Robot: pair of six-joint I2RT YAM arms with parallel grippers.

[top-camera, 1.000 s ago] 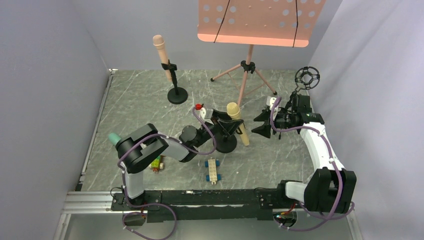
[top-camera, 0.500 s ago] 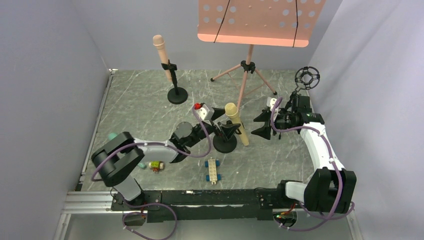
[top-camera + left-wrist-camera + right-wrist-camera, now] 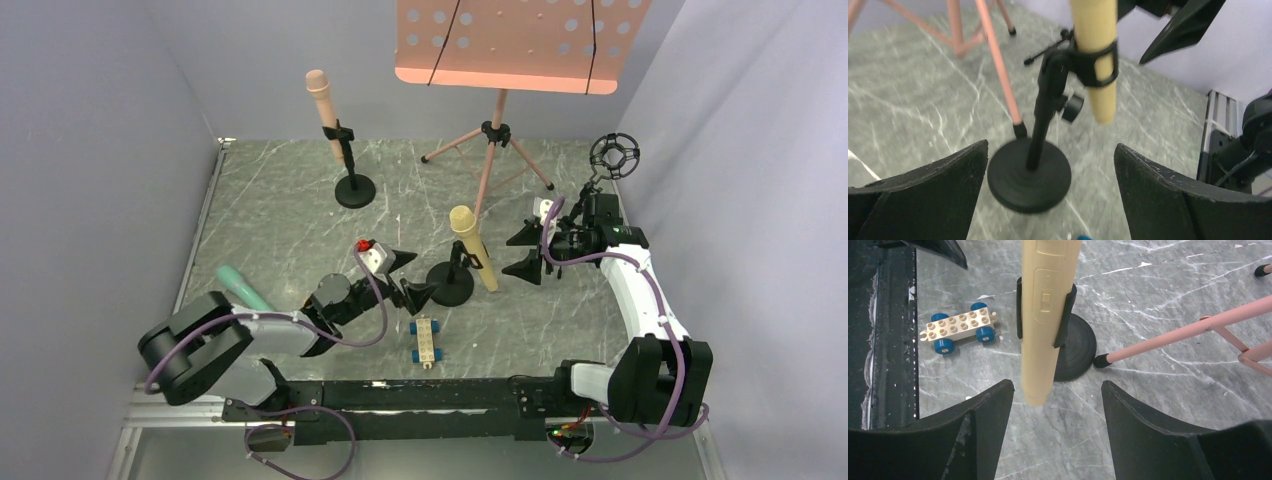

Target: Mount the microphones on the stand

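We note yellow mic (image 3: 470,245) clipped, tilted, in stand (image 3: 450,287) at frame centre; left gripper (image 3: 420,276) spread wide, empty; right gripper (image 3: 518,252) parted, empty

White-and-black arms (image 3: 640,290), purple cables (image 3: 384,300), black wedge-shaped pincer fingers (image 3: 978,435)

My left arm (image 3: 270,330) lies low, stretched out toward the right from its base. The left claw (image 3: 410,277) is spread wide and grips nothing. My right arm (image 3: 640,290) rises with a bent elbow and reaches leftward. The right claw (image 3: 520,253) is parted too, and it is empty.
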